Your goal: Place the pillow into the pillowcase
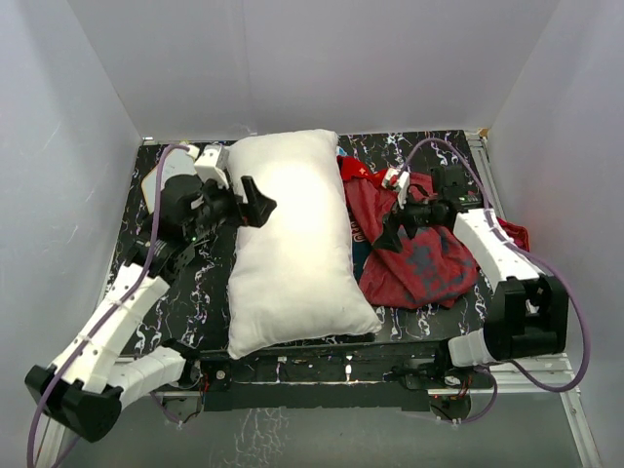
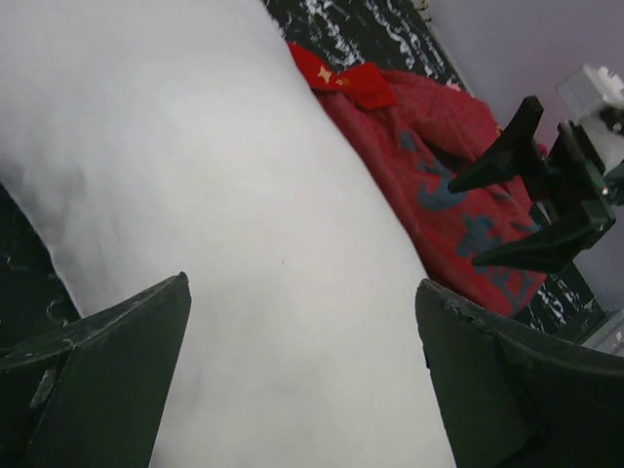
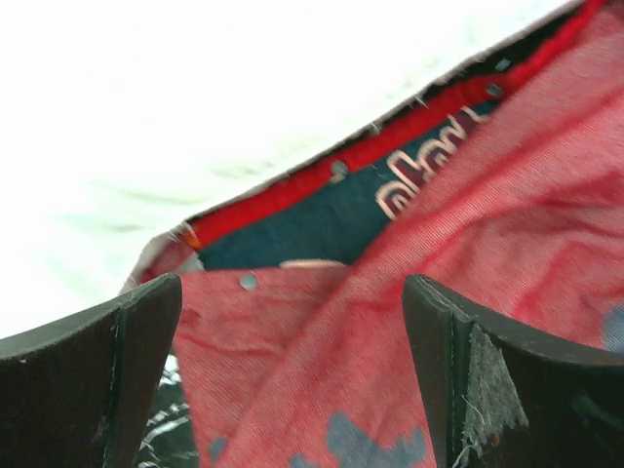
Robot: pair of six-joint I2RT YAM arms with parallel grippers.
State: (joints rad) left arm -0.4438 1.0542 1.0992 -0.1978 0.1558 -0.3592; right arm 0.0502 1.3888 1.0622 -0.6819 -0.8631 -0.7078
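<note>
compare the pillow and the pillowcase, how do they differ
The pillow is plain white; the pillowcase is red with dark print. The pillow is plump and smooth; the pillowcase lies limp and crumpled. Both are cloth, lying side by side on the black marbled table.

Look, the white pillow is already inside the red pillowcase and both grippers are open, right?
No. The pillow isn't inside yet: the top view shows it lying bare beside the crumpled pillowcase. The left gripper and right gripper are open, as you said.
</note>
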